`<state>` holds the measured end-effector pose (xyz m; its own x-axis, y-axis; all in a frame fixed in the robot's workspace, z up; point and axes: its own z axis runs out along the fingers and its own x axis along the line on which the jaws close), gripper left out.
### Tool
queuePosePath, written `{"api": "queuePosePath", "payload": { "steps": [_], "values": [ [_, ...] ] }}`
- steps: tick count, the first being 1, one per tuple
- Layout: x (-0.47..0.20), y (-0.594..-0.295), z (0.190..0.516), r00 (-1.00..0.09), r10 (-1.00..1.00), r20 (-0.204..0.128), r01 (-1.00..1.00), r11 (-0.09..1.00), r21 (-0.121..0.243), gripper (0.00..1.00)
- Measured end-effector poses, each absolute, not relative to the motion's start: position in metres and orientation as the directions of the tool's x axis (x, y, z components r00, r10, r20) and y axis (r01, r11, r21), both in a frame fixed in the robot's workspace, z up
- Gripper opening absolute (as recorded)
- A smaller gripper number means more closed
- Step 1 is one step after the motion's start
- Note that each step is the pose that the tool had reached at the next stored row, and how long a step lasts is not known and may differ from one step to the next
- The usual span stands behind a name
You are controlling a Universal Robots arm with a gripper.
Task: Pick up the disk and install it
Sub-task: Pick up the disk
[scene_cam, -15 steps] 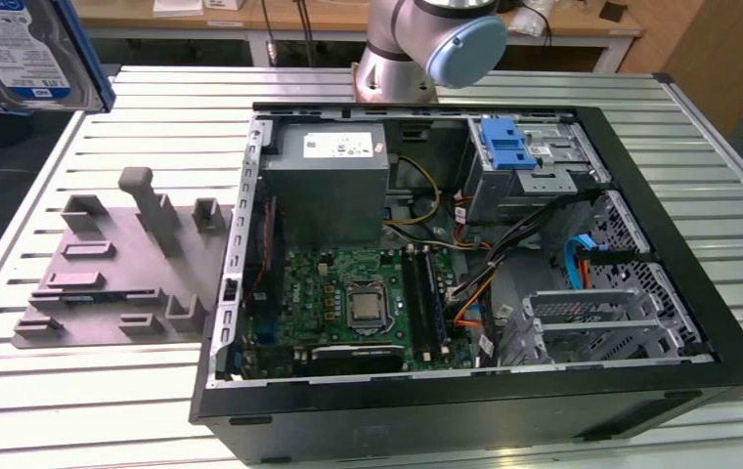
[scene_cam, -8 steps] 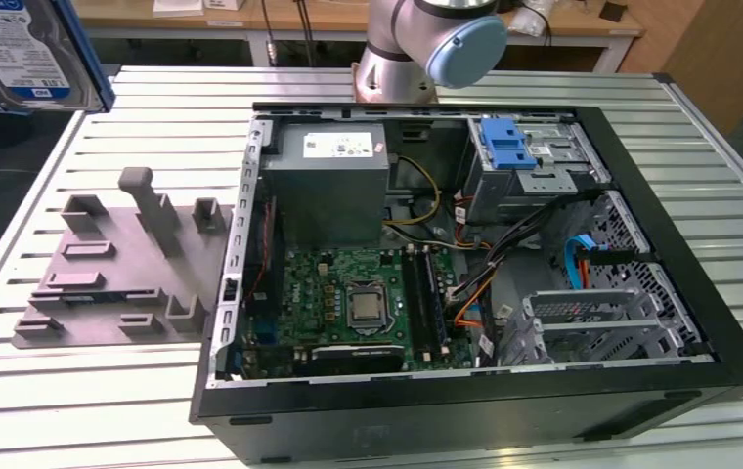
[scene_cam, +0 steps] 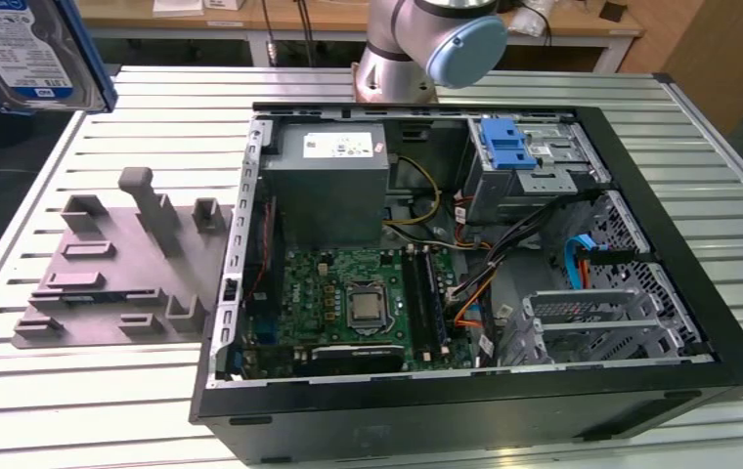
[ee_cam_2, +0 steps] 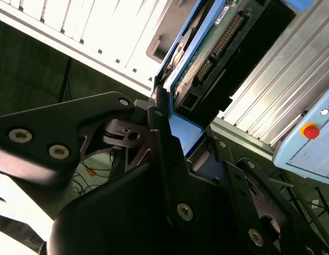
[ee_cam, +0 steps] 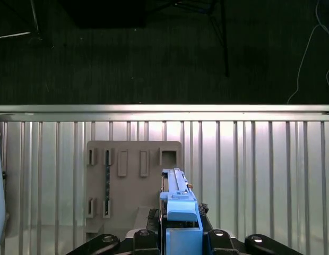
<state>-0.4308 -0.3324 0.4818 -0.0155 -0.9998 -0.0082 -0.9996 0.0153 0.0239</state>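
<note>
The disk (scene_cam: 32, 54) is held high at the exterior view's far left and is partly cut off by the frame edge. In the first wrist view it is seen edge-on, clamped by the gripper (ee_cam: 180, 236), itself largely cut off, above the grey holder (ee_cam: 132, 159).

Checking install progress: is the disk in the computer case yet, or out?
Out. The disk hangs in the air, clear of the case, gripped by the end effector.
</note>
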Motion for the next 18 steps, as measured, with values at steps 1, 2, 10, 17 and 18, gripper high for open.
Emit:
{"api": "queuePosePath", "payload": {
  "steps": [1,2,10,17,18],
  "values": [
    [-0.4303,-0.3324,0.4818,-0.016,-1.0,-0.008,-1.0,0.015,0.024,0.36],
    [-0.4299,-0.3324,0.4818,-0.016,-1.0,-0.008,-1.0,0.015,0.024,0.36],
    [-0.4265,-0.3324,0.4818,-0.016,-1.0,-0.008,-1.0,0.015,0.024,0.36],
    [-0.4237,-0.3324,0.4818,-0.016,-1.0,-0.008,-1.0,0.015,0.024,0.36],
    [-0.4233,-0.3324,0.4818,-0.015,-1.0,-0.008,-1.0,0.015,0.024,0.36]
  ]
}}
